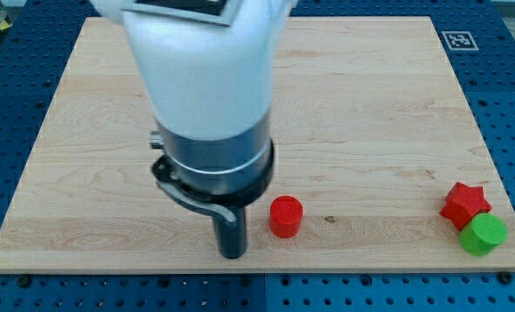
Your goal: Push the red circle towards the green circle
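Observation:
The red circle lies on the wooden board near the view's bottom, a little right of centre. The green circle lies at the view's bottom right, touching the red star just above and left of it. My tip rests on the board just left of the red circle, a small gap between them, slightly lower in the view. The arm's white and black body hides the board above the tip.
The board's bottom edge runs just below the tip and the blocks. A blue perforated table surrounds the board. A black and white marker sits at the board's top right corner.

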Robot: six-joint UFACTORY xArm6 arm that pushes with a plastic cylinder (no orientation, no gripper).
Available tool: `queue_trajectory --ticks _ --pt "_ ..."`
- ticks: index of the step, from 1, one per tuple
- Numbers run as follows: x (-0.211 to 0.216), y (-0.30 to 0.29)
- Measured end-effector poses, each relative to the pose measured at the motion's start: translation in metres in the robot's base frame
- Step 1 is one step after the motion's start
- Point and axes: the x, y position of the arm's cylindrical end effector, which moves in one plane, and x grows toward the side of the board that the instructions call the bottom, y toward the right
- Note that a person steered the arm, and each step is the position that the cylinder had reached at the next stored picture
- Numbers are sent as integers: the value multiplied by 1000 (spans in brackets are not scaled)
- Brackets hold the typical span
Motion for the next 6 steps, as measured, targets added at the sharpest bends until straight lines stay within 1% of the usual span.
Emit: queue_trajectory --ticks 2,3,4,5,6 --pt "-15 -11" --pt "-34 9" --pt "-45 36" --pt "-46 62" --pt "-33 70"
